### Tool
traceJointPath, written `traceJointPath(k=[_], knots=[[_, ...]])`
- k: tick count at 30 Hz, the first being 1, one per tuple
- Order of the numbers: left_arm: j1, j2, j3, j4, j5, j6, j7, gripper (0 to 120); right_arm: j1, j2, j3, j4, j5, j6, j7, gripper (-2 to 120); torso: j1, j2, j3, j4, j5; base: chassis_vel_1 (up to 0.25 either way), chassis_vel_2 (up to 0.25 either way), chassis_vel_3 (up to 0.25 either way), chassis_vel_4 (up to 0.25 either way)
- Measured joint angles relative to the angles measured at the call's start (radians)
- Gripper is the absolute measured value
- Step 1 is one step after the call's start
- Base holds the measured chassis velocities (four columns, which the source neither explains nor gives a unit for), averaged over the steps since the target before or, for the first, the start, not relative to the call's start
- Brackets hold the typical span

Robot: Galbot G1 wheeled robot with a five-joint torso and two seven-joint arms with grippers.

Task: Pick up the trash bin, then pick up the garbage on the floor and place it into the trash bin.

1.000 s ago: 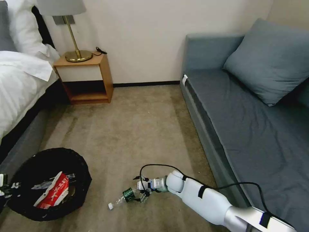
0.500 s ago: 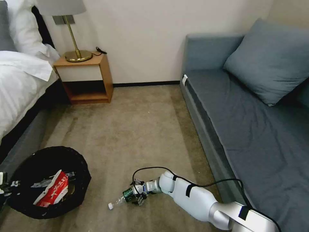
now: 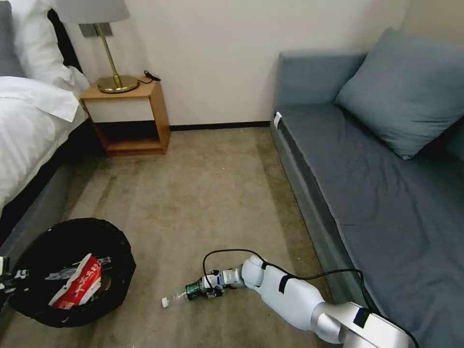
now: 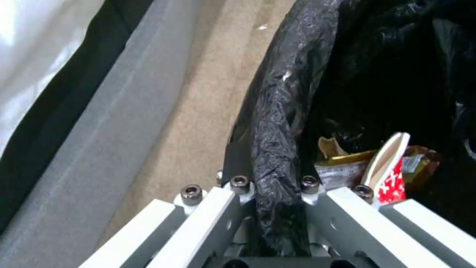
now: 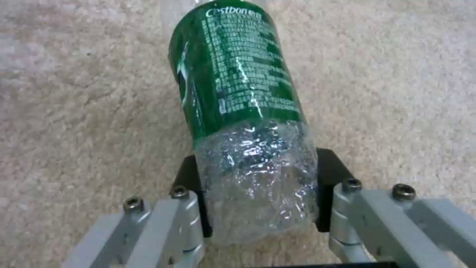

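Observation:
The trash bin point(image 3: 116, 251), lined with a black bag, sits low at the left of the carpet. My left gripper point(image 3: 6, 281) is shut on its rim point(image 4: 275, 141), with the bag's fold pinched between the jaws point(image 4: 273, 186). Inside lie a red-and-white packet point(image 3: 77, 284) point(image 4: 392, 167) and a yellow-silver foil wrapper point(image 4: 342, 163). A clear bottle with a green label point(image 3: 194, 291) point(image 5: 233, 85) lies on the carpet, its white cap point(image 3: 166, 302) pointing left. My right gripper point(image 3: 211, 289) point(image 5: 260, 178) is shut on the bottle's clear base, with one black pad point(image 5: 191, 182) pressed on each side.
A grey sofa point(image 3: 367, 183) with a cushion runs along the right. The bed point(image 3: 29, 130) and its grey base stand close behind the bin on the left. A wooden nightstand point(image 3: 128, 118) with a brass lamp is at the back wall. Open carpet point(image 3: 203, 193) lies between them.
My right gripper has slid left and down onto the bottle's base and its fingers have closed in on it. The bin and left gripper have barely shifted.

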Motion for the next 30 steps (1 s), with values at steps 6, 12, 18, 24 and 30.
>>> traceJointPath(k=[6,12,18,24,30], knots=[[0.001,-0.006,0.000,-0.002,0.000,0.000,0.000,3,-0.025,-0.076,0.075,0.128,0.099,-0.031,0.013,36,0.000,0.000,0.000,-0.0001,0.0001,0.000,0.000,0.000,0.000],[-0.005,-0.017,0.021,-0.010,0.001,0.000,-0.003,3,-0.094,-0.237,0.152,0.407,0.319,-0.098,0.094,36,0.000,0.000,0.000,-0.0005,0.0000,0.000,0.000,0.000,0.000],[-0.018,-0.020,0.033,-0.026,0.001,0.000,-0.005,3,-0.178,-0.311,0.208,0.655,0.454,-0.169,0.171,36,0.000,0.000,0.000,-0.0003,0.0002,0.000,0.000,0.000,0.000],[-0.023,-0.018,0.045,-0.036,0.001,0.000,-0.008,3,-0.210,-0.318,0.219,0.900,0.629,-0.283,0.312,36,0.000,0.000,0.000,-0.0001,0.0001,0.000,0.000,0.000,0.000],[-0.021,-0.017,0.057,-0.038,0.006,0.000,-0.008,3,-0.152,-0.251,0.129,1.008,0.697,-0.326,0.392,36,0.000,0.000,0.000,0.0000,0.0000,0.000,0.000,0.000,0.000]])
